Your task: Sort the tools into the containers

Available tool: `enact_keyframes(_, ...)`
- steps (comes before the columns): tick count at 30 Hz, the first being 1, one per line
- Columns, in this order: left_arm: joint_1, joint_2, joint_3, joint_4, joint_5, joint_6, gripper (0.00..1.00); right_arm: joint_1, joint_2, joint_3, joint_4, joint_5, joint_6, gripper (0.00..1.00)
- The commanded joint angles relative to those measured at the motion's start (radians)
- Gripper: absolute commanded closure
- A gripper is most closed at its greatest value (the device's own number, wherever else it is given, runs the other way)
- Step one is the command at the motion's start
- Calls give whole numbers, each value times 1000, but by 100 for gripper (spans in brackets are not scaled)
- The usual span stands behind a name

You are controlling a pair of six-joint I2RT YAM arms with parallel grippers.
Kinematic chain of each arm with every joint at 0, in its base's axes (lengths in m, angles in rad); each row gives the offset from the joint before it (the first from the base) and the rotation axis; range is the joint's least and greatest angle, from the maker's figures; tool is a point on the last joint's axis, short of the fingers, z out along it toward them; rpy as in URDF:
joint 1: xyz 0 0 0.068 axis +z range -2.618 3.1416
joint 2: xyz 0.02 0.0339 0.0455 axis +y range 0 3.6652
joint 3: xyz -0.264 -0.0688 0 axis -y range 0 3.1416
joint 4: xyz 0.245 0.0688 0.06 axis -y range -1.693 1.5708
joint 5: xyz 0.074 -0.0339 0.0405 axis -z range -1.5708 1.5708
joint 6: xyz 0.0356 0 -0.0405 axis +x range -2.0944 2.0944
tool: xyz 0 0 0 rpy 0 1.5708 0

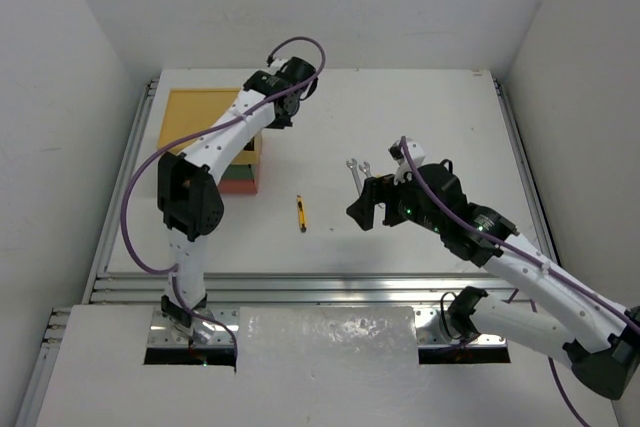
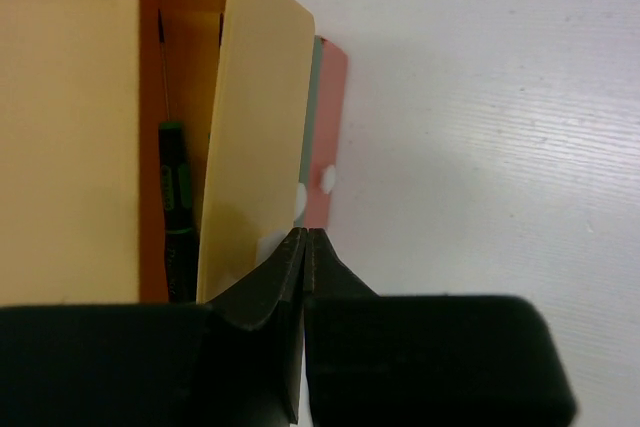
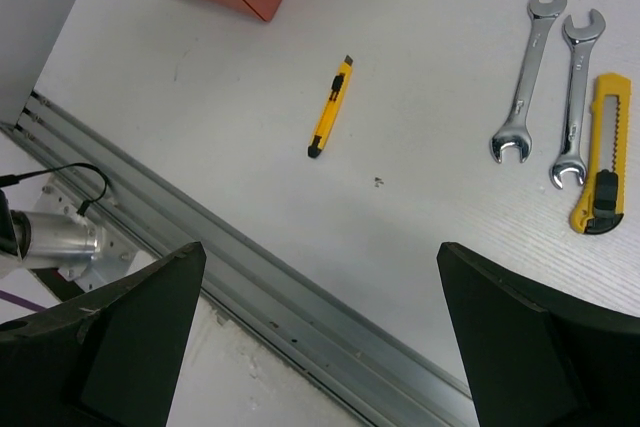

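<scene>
The three stacked containers stand at the back left: yellow top [image 1: 196, 112], dark green middle [image 2: 315, 97], red-orange bottom [image 1: 243, 183]. The yellow drawer [image 2: 255, 127] is pulled partly out, with thin screwdrivers [image 2: 176, 197] inside. My left gripper [image 2: 303, 235] is shut and empty, its tip at the drawer front's corner. My right gripper [image 3: 320, 247] is open and empty above the table. Below it lie a slim yellow-and-black tool [image 3: 330, 107], two silver wrenches [image 3: 524, 77] [image 3: 577, 97] and a stubby yellow-and-black utility knife [image 3: 603, 152]. The slim tool [image 1: 301, 213] and wrenches [image 1: 355, 170] also show from above.
Metal rails [image 3: 300, 307] run along the table's near edge under my right gripper. White walls close in the table at the left, back and right. The left arm [image 1: 215, 147] reaches over the stack.
</scene>
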Motion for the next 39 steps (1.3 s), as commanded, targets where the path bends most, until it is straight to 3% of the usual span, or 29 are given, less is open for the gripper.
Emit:
enact_keyframes(1,36,-79,-35,15,-38,20,100,-2,13,1,47,-21,-13,1)
enact_keyframes(14,70,-117,-81,35,16,43,100,-4,25,-2,65,-35,-14,1)
enact_keyframes(17,63,-148,-83,48,95,43,89,-2,45,-15,85,-35,-10,1)
enact_keyframes(19,49,-191,-83,68,152,48,76,-7,79,-31,142,-34,4,1)
enact_keyframes(21,36,-244,-78,91,227,51,64,-28,120,-58,262,-125,22,1)
enact_keyframes(23,23,-289,-73,107,288,51,56,-72,210,-86,379,-223,56,1)
enact_keyframes(27,21,-480,-144,170,280,25,35,-160,459,-77,815,-476,182,3)
enact_keyframes(28,21,-530,-183,198,267,17,33,-172,526,-59,897,-591,211,5)
enact_keyframes(31,23,-769,-424,359,215,19,30,-203,811,62,1163,-707,343,11)
enact_keyframes(32,23,-898,-555,444,211,34,29,-206,958,166,1206,-722,399,15)
enact_keyframes(34,27,-1028,-743,526,200,58,20,-214,1098,359,1171,-751,430,25)
enact_keyframes(35,27,-1133,-789,576,203,66,18,-214,1161,418,1150,-753,441,25)
enact_keyframes(36,29,-1177,-831,592,201,72,17,-215,1271,473,1150,-759,456,25)
enact_keyframes(39,32,-1298,-944,608,165,68,10,-221,1407,610,1190,-776,522,26)
